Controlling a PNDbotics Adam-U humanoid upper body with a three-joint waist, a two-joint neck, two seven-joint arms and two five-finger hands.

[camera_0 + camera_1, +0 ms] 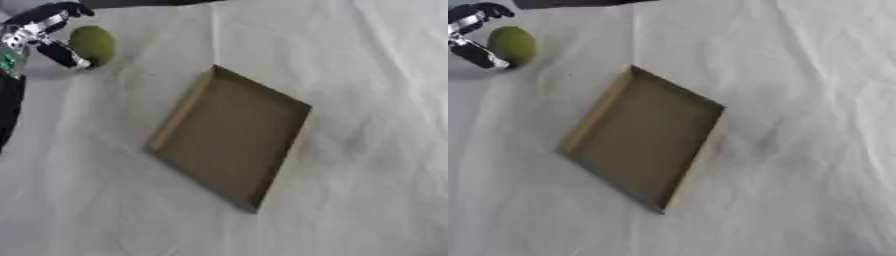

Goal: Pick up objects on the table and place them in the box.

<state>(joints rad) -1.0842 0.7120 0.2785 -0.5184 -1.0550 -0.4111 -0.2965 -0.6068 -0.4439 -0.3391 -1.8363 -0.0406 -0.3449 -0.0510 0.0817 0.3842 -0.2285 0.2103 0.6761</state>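
Note:
A round green object (94,44) lies on the white cloth at the upper left. My left hand (33,35) comes in from the left edge and sits right beside it, open. One finger (68,10) arches above the object and the thumb (66,54) reaches along its lower left side; I cannot tell whether they touch it. An open brown cardboard box (175,120) lies askew in the middle of the table, with nothing inside. My right hand shows in neither view.
A wrinkled white cloth (376,150) covers the whole table. A dark strip (579,3) runs along the far edge at the top.

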